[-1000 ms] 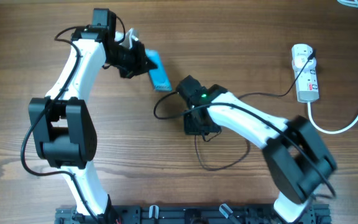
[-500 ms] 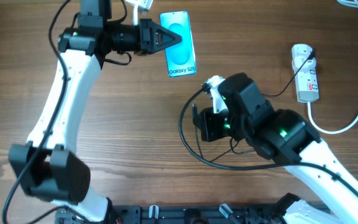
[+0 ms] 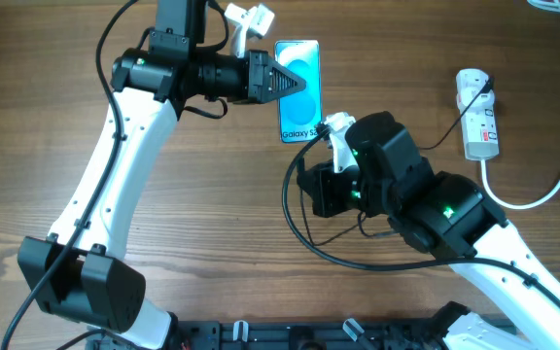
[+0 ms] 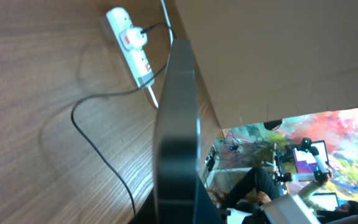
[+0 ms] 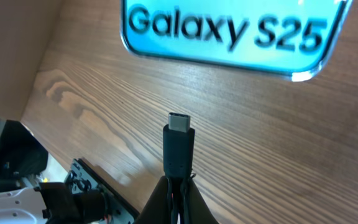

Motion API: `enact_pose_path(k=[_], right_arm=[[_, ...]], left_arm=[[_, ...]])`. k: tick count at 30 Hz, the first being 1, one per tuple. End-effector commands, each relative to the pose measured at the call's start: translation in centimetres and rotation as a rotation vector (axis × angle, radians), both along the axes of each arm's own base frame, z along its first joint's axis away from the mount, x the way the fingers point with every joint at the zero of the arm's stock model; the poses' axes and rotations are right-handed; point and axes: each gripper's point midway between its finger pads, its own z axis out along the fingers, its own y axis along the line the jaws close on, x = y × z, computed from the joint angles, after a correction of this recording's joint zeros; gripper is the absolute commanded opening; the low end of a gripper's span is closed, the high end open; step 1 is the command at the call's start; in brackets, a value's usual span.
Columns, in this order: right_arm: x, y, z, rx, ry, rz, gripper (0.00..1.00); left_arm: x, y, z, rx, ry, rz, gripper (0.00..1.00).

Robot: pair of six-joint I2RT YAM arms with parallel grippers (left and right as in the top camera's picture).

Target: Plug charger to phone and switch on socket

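Phone [image 3: 299, 112] clamped in left claw [image 3: 290, 81]; charger [image 5: 179, 143] tip pinched by right claw [image 5: 178, 190], just short of its lower edge, gap between.

In the right wrist view the top edge crops the phone [image 5: 229, 31] down to its lettering. The bottom edge cuts off the right gripper [image 5: 178, 186], where the charger [image 5: 178, 146] cable vanishes between the fingers. The left wrist view shows the phone edge-on, screen unseen, lower end cut off, background fairly sharp. From overhead, the left gripper [image 3: 282, 80] covers the phone's left edge. The socket [image 3: 478, 115] markings are too small to read, and its white lead [image 3: 523, 206] leaves the right edge.
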Motion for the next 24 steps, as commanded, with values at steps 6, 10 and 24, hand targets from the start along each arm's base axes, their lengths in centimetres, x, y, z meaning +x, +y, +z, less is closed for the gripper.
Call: enact_pose_path(k=[6,10,24], right_arm=[[0.5,-0.2,0.4,-0.003,-0.017,-0.032,0.04],[0.3,0.2,-0.6,-0.013,0.024,-0.017,0.04],[1.1,0.0,-0.4,-0.014,0.005,-0.054,0.04]], left_arm=[[-1.1,-0.1,0.7,-0.009,-0.005,-0.027,0.04],[-1.6,-0.3,1.2,-0.040,-0.020,-0.064,0.04],[-2.0,-0.3,1.2,-0.041,-0.040,-0.092,0.04]])
